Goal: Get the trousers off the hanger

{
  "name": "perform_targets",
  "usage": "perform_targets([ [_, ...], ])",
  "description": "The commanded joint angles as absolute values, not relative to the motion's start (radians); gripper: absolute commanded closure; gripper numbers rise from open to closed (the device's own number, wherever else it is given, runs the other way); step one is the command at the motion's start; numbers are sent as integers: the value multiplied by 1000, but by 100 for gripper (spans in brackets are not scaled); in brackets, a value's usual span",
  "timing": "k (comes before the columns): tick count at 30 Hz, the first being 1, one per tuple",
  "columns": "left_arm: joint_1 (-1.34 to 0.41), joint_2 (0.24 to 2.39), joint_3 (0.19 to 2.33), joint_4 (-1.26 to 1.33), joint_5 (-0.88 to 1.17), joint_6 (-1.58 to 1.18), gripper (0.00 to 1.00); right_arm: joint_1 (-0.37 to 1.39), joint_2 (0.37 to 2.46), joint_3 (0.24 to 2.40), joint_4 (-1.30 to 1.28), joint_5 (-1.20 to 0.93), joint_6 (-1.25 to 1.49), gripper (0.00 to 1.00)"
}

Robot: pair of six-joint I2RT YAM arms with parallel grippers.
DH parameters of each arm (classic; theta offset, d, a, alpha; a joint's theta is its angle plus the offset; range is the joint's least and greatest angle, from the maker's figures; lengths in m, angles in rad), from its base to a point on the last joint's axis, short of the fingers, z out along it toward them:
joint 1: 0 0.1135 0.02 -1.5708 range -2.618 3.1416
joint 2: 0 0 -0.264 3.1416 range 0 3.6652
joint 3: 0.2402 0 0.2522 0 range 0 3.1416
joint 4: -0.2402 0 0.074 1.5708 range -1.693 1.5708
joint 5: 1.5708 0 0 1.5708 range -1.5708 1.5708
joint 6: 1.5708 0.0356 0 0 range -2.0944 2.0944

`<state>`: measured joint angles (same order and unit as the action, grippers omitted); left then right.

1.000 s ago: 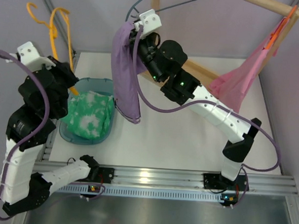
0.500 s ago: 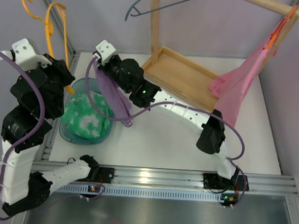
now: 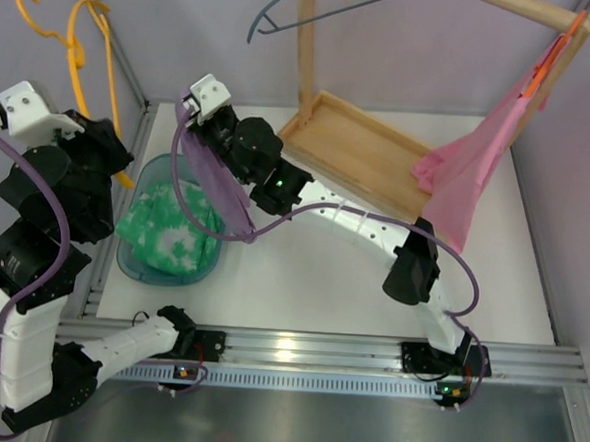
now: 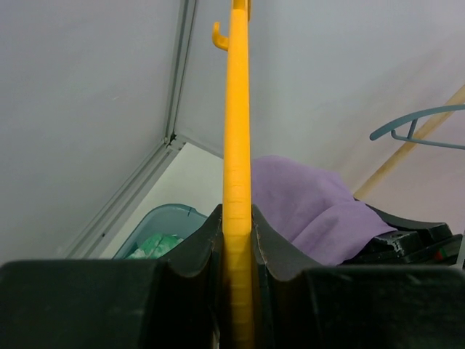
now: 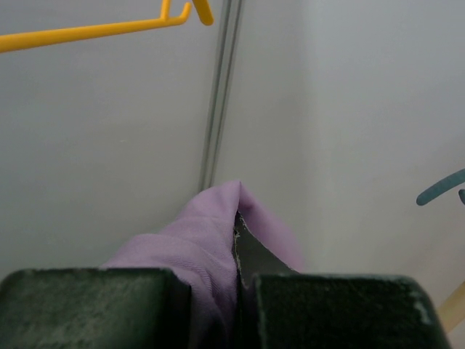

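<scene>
Two arms, two separate loads. The left fingers (image 4: 205, 240) are clenched tight on the hanger (image 4: 237, 145). Its yellow bar runs straight up between them with the hook up by the back wall, and the hanger itself is bare. The right fingers (image 5: 253, 256) are pinched shut on a fold of the trousers (image 3: 215, 181). From the top view the purple cloth dangles off them, draping down over the right side of the teal basin (image 3: 137, 266). Hanger and trousers are apart, not touching anywhere. A green-and-white cloth (image 3: 169, 228) is bunched up inside the basin. Further right on the surface (image 3: 311, 282) stands a wooden rack (image 3: 354, 150). A pink garment (image 3: 474, 162) hangs off its far right corner, and a grey-blue hanger (image 4: 379, 131) is up at its top left.
</scene>
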<state>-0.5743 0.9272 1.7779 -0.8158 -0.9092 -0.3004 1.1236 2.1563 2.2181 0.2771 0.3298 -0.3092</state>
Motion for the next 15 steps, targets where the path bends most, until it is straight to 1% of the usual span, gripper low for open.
perform_targets([
  [1,-572,930,1813,-759,-943,-247,100,1172,2152,2212,417,342,-259,100],
  [8,-571,968,1844,-752,-956,-236,100,1207,2207,2125,445,365,-128,100],
  [15,-572,954,1848,-739,-918,-225,100,1207,2207,2033,434,359,-110,100],
])
